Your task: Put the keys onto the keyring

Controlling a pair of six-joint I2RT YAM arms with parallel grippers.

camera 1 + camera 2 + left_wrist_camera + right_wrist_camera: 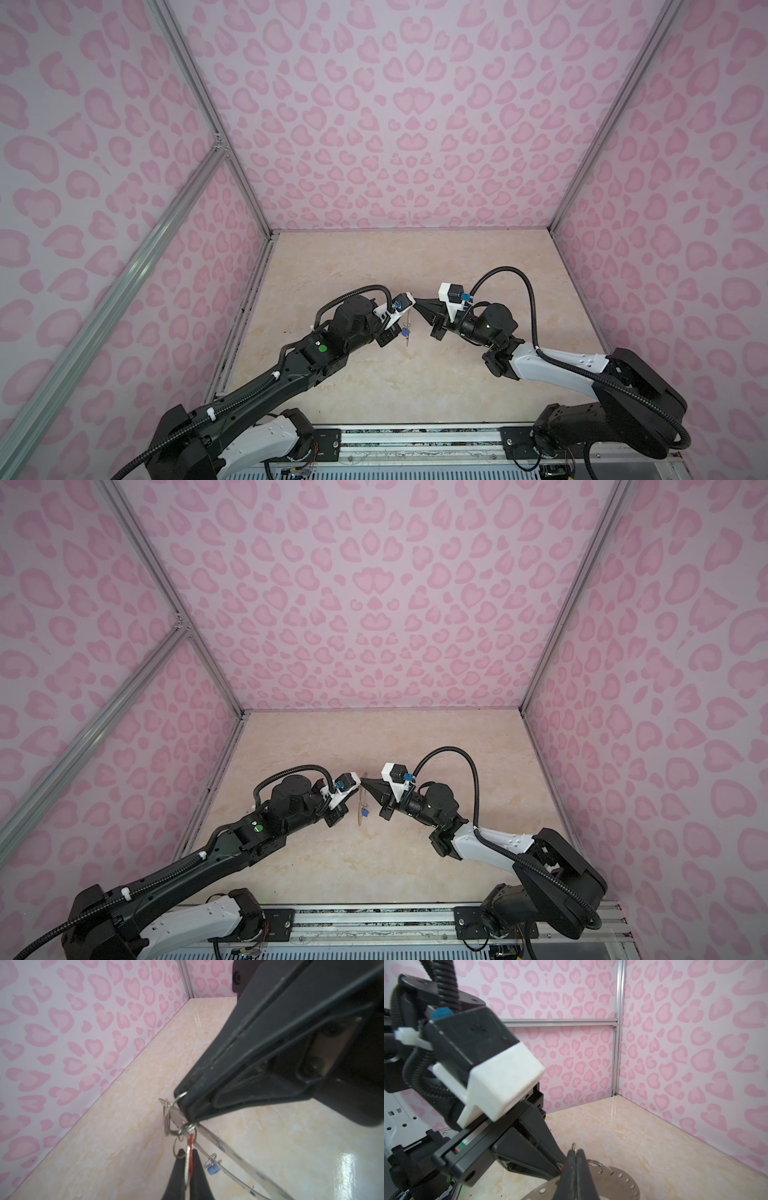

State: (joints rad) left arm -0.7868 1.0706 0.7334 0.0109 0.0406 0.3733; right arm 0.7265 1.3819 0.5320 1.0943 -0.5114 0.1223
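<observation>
Two grippers meet tip to tip: we see the right gripper [576, 1154] pinched tight on the rim of the keyring [616, 1184], held on edge. Our left gripper [188, 1153] is clamped on the red-tagged key [191, 1139] beside those tips; the blue-tagged key [213, 1169] dangles from the keyring nearby.

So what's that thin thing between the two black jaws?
The keyring, seen edge-on, with a blue-tagged key hanging from it; both top views show it.

Keyring [618, 1182] between left gripper [188, 1159] and right gripper [185, 1103]
</observation>
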